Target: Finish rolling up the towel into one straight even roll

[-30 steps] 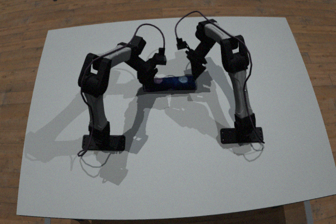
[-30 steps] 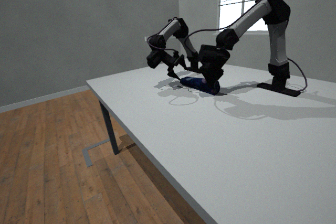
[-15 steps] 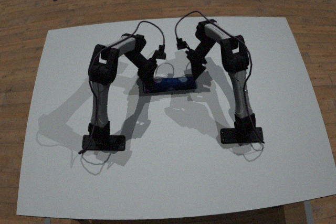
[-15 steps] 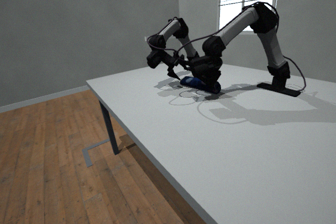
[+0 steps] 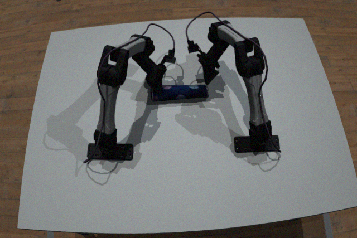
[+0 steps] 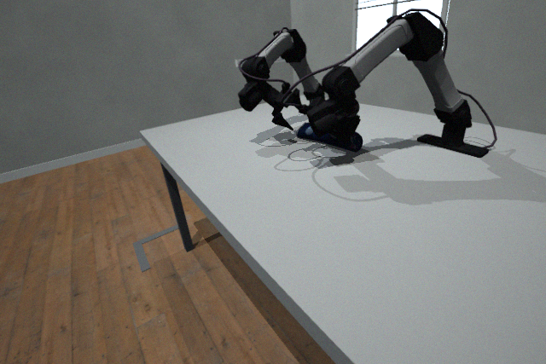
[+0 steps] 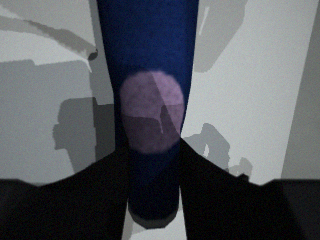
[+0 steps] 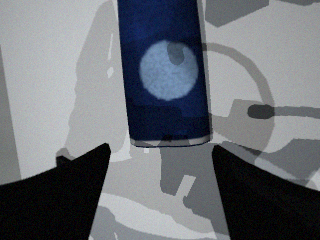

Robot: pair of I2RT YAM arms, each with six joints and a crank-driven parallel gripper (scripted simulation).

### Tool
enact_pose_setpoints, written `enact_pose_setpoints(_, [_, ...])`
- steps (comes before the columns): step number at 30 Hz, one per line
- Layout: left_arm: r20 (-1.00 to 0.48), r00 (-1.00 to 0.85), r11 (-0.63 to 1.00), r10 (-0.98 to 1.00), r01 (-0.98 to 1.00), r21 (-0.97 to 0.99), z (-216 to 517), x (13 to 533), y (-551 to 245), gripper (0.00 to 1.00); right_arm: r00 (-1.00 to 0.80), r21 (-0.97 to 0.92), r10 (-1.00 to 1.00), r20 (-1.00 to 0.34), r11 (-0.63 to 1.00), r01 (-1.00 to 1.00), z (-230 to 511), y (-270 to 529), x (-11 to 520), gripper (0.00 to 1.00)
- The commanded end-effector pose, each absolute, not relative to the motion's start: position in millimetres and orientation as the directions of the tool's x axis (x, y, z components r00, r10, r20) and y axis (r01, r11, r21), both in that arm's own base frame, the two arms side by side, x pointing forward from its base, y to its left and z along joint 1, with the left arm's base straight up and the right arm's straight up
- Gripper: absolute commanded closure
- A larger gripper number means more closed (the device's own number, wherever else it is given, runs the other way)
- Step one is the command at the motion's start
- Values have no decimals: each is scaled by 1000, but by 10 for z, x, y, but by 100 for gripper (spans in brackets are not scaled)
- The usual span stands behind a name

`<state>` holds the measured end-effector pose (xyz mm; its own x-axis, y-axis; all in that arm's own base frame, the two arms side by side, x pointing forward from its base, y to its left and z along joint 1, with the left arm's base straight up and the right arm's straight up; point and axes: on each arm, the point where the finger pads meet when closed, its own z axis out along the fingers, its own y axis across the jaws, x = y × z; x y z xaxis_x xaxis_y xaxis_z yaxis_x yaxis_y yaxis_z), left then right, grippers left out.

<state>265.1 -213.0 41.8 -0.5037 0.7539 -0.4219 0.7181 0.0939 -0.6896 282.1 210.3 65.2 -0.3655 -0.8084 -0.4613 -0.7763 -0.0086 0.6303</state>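
Observation:
The dark blue towel roll (image 5: 184, 93) (image 6: 307, 131) (image 7: 150, 40) (image 8: 162, 117) lies across the table between the two arms. It looks nearly straight in the top view, with pale spots on top. My left gripper (image 5: 157, 90) (image 7: 155, 140) is shut on the roll's left end, which narrows between the fingers. My right gripper (image 5: 208, 82) (image 8: 161, 147) is open just beyond the right end; the roll's end lies ahead of the gap between its fingertips, not gripped. A thin pale edge runs across the roll's near end in the right wrist view. The underside and any flat strip are hidden.
The left arm's base (image 5: 124, 151) and right arm's base (image 5: 240, 144) stand on the white table (image 5: 184, 189) on the same side of the roll. The wrist cameras and looped cables hang close together above the roll. Arm shadows cross the table.

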Motion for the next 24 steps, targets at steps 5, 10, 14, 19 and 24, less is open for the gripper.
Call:
enact_pose_setpoints(5, [-418, -508, 82, 753, 703, -706, 358, 2631, -2141, 58, -314, 706, -845, -433, -101, -701, 804, 2107, 2858, 15])
enact_pose_setpoints(10, [-418, -508, 82, 753, 703, -706, 384, 2631, -2141, 48, -314, 706, -845, -433, -101, -701, 804, 2107, 2858, 15])
enact_pose_setpoints(14, [-418, -508, 82, 753, 703, -706, 430, 2631, -2141, 35, -314, 706, -845, -433, -101, -701, 804, 2107, 2858, 15])
enact_pose_setpoints(19, [-418, -508, 82, 753, 703, -706, 471, 2631, -2141, 18, -314, 706, -845, -433, -101, -701, 804, 2107, 2858, 15])
enact_pose_setpoints(24, [-418, -508, 82, 753, 703, -706, 523, 2674, -2083, 15, -314, 706, -845, -433, -101, -701, 804, 2107, 2858, 15])
